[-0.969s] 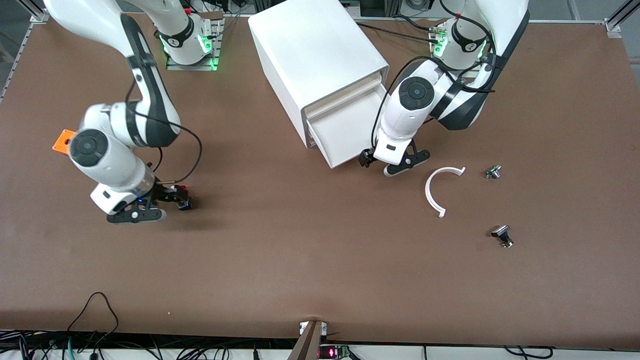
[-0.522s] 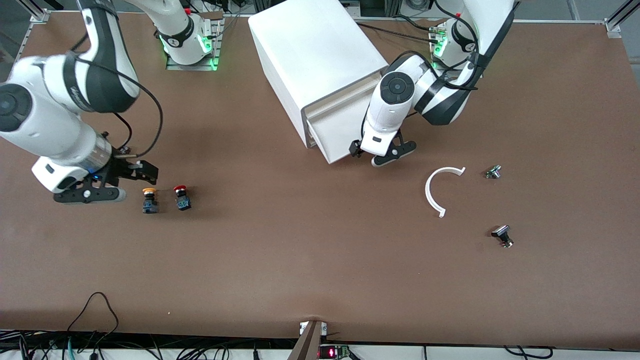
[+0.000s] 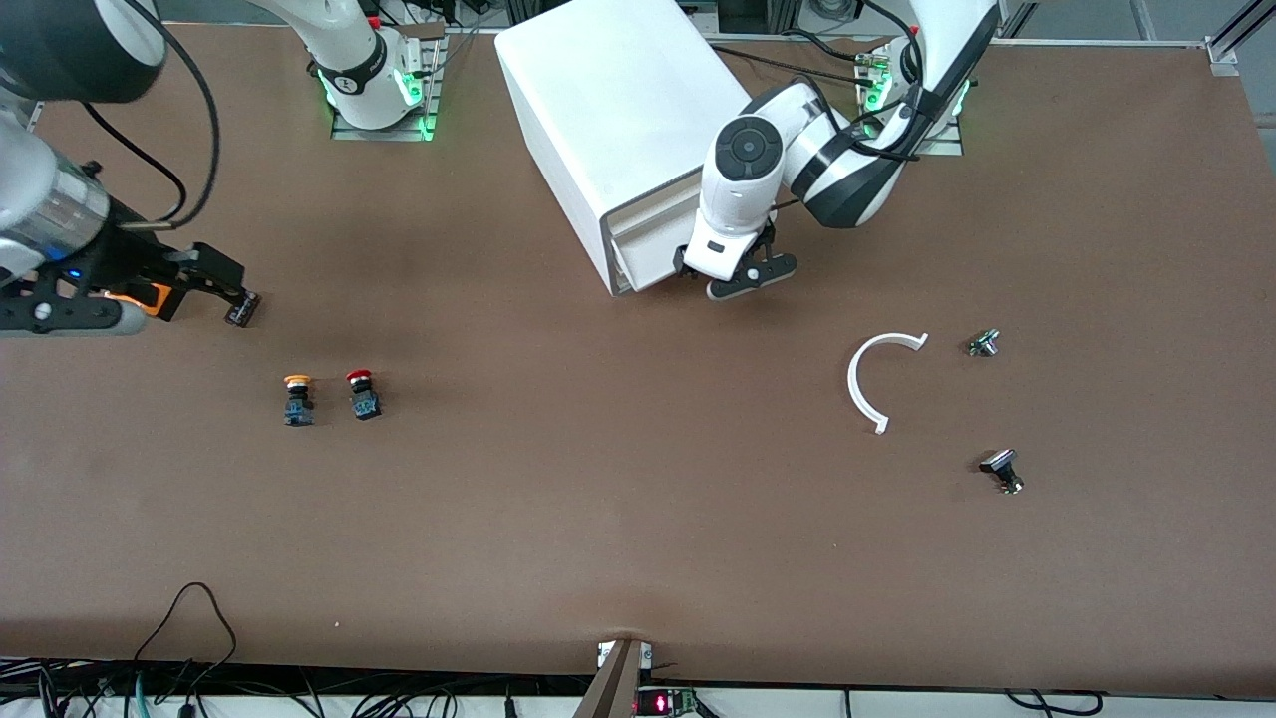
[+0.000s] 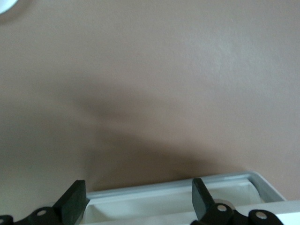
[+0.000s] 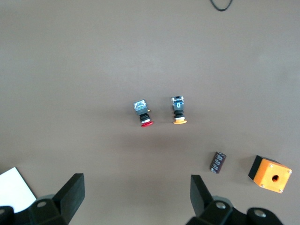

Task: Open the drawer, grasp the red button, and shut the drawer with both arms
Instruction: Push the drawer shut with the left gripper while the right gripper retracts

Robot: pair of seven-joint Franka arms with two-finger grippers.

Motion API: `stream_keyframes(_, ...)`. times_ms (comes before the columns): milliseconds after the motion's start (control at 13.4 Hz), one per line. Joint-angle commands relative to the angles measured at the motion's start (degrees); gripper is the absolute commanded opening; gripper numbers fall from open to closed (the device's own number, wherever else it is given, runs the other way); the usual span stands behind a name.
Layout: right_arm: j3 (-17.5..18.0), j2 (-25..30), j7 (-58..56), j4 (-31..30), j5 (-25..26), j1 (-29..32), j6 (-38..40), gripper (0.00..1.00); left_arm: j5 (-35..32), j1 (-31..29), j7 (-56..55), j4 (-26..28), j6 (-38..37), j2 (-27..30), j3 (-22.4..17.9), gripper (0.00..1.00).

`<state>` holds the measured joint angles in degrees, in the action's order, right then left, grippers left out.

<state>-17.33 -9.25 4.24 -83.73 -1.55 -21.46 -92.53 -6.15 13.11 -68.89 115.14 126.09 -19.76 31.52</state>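
From the front, my left gripper [image 3: 733, 277] sits spread and empty at the cream front of the drawer [image 3: 648, 261], which is nearly shut in the cabinet [image 3: 608, 110], while my right gripper [image 3: 189, 289] hangs wide and empty over the table [image 3: 638, 519] at the right arm's end, with the red button [image 3: 361, 394] lying on the table beside an orange-capped button [image 3: 297, 399], nearer the front camera. My left wrist view shows the drawer's rim [image 4: 187, 194] between my fingertips [image 4: 75, 199], so I should push squarely along its travel to avoid jamming it. My right wrist view shows the red button [image 5: 143, 112] on its side and untouched, apart from the orange one [image 5: 178, 110], a dark cylinder [image 5: 217, 162] and an orange box [image 5: 271, 174].
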Motion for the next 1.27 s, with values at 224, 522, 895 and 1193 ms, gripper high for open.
stream_keyframes(224, 3.1, 1.7, 3.7, 1.6, -0.8, 3.6, 2.8, 1.00, 7.1, 0.2, -0.5, -0.3, -2.9, 0.3, 2.5, 0.99)
stream_keyframes(522, 16.2, 2.4, 3.9, 1.6, -0.5, 16.7, 3.6, 1.00, 10.2, 0.2, 0.0, -0.4, -3.6, 0.2, 3.5, 0.99)
stream_keyframes(895, 23.7, 4.8, 3.8, 2.1, -0.1, 23.8, 4.0, 1.00, 10.7, 0.2, 0.1, -0.4, -4.4, -0.3, 4.0, 0.99)
stream_keyframes(1193, 23.5, 6.0, 5.5, 2.1, -0.1, 23.6, 6.3, 1.00, 9.8, -0.4, 3.4, -1.8, -6.4, -0.1, 3.8, 0.99)
